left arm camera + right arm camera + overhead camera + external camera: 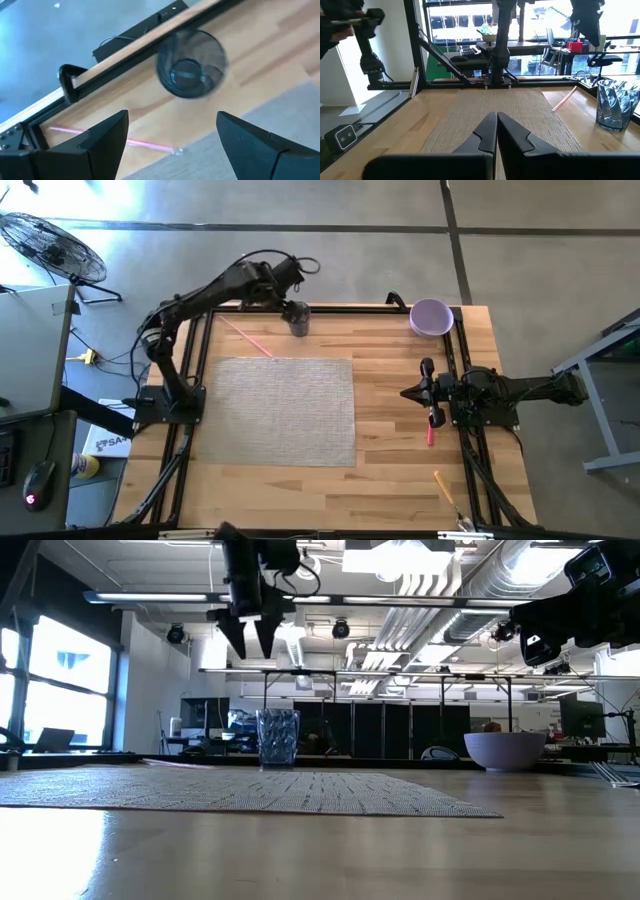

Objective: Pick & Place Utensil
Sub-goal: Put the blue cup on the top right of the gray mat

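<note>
From the high view, my left tool (296, 308) hangs over the far edge of the bench (400, 440), right above the glass (298, 322). The pink straw (245, 335) is the utensil I'm after, I reckon. It lies flat on the wood between the far rail and the mat (282, 410), long axis running diagonally, one end toward the far left, the other nearly touching the mat's far edge. The right tool (408, 393) is parked by the right rail, not involved. There's a bowl (431, 317) at the far right corner.

Low view: left tool (252, 638) sits well up above the glass (277, 737), fingers spread, nothing in them. The straw is too thin to pick out here.

Left wrist view: fingers (102, 137) wide apart, glass (191, 62) dead ahead, the straw (120, 140) off to one side and partly hidden behind a finger. So I'd slide sideways off the glass first, twist the wrist so the fingers straddle the straw across its length, then come down near its middle. It's thin and flat on the wood, so it could skid or roll if I go in off-centre.

Right wrist view: right tool (496, 131) pinched closed, empty, facing across the mat; the straw (564, 99) and glass (614, 105) show at the far side.
</note>
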Controlling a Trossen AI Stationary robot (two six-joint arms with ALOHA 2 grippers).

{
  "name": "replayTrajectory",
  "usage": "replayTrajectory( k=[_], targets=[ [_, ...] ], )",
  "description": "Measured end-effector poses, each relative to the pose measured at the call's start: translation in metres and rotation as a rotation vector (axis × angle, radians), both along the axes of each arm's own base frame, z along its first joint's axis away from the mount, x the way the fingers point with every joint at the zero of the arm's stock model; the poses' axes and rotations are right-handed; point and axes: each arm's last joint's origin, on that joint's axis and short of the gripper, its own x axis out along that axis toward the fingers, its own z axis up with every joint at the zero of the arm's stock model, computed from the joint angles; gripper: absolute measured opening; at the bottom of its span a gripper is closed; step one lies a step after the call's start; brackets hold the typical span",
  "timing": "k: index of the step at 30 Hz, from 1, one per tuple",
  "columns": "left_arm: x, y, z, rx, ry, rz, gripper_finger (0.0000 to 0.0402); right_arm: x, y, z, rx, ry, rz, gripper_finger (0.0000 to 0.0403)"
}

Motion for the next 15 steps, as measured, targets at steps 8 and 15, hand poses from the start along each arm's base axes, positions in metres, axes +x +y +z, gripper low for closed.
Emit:
replayTrajectory(
  k=[8, 15],
  targets=[
    [0.008, -0.02, -0.012, 0.01, 0.053, -0.023, 0.0296, 0.0, 0.0, 0.0, 0.0, 0.0, 0.0, 0.0003],
    [-0.007, -0.039, -0.067, 0.023, 0.073, 0.005, 0.0296, 0.0, 0.0, 0.0, 0.0, 0.0, 0.001, 0.0002]
  ],
)
